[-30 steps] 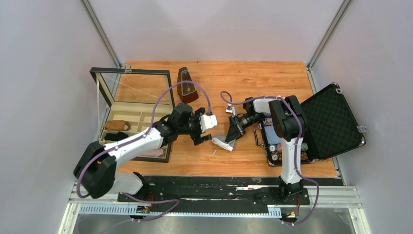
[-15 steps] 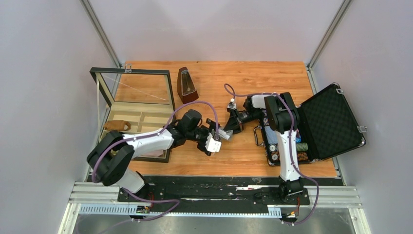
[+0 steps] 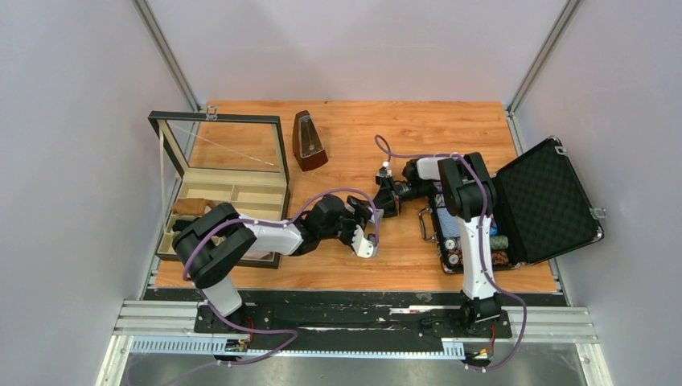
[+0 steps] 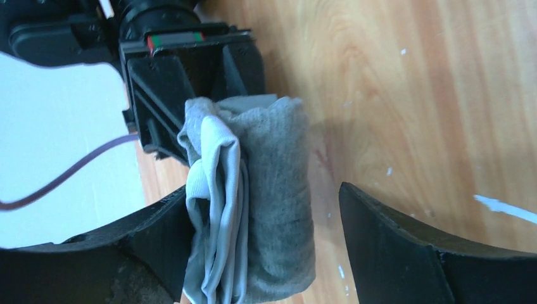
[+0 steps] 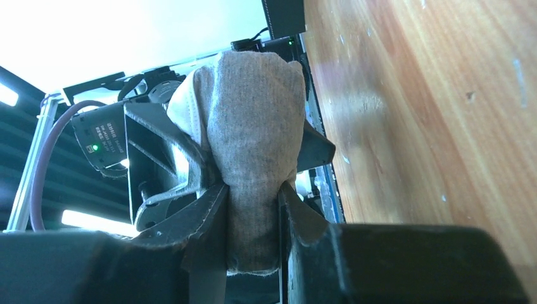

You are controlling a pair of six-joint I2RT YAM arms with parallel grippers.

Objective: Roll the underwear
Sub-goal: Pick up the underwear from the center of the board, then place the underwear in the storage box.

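Note:
The underwear [image 4: 266,202] is a tight grey roll with lighter trim folds along one side, held just above the wooden table [image 4: 411,95]. My right gripper [image 5: 250,190] is shut on one end of the roll [image 5: 256,139]. My left gripper [image 4: 263,196] is open around the other end: one finger [image 4: 152,234] touches the trim side and the other finger [image 4: 392,247] stands apart from the cloth. In the top view the two grippers, left [image 3: 366,223] and right [image 3: 386,199], meet at mid-table and hide the roll between them.
An open glass-lidded box [image 3: 225,197] with brown and pinkish cloth rolls stands at the left. A brown metronome [image 3: 309,141] stands at the back. An open black case [image 3: 547,201] holding small items lies at the right, close to the right arm.
My left gripper has swung right and forward and now straddles the roll. My right gripper has risen a little and shifted slightly towards the back with the underwear, which hung loose before and is now bunched between the grippers.

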